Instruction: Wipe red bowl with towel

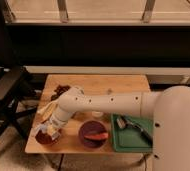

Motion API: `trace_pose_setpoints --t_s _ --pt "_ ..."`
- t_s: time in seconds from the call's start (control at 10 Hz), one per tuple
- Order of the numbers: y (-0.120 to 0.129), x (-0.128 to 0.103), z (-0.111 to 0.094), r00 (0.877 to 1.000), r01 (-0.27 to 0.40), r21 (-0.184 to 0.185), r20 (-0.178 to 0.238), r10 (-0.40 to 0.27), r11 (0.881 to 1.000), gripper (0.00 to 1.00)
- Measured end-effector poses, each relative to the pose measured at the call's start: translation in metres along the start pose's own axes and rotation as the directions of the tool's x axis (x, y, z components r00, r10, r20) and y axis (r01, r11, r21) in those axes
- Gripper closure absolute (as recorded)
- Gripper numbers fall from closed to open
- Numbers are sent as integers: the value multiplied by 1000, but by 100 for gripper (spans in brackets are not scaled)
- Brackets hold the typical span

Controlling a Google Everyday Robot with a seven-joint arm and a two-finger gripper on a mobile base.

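The red bowl (pixel 44 138) sits at the table's front left corner, with its front part and some of its inside showing. My gripper (pixel 50 129) is down at the bowl, right over its inside. It is shut on the towel (pixel 41 129), a small pale grey-blue cloth that shows at the gripper's left side and hangs into the bowl. My white arm (pixel 103 104) reaches in from the right across the table's middle and hides what lies under it.
A dark purple bowl (pixel 93 136) with an orange-red thing in it stands just right of the red bowl. A green tray (pixel 119 142) with utensils is at the front right. Dark small things (pixel 62 90) lie at the back left. A black chair (pixel 8 92) stands left of the table.
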Motion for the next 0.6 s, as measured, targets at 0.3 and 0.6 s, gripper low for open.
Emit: trace_pose_setpoints --t_s 0.3,0.6 --pt "-13 -26 12 998 56 -6 5 -56 998 100" --pt "-3 -41 32 995 98 -60 20 -97 993 100"
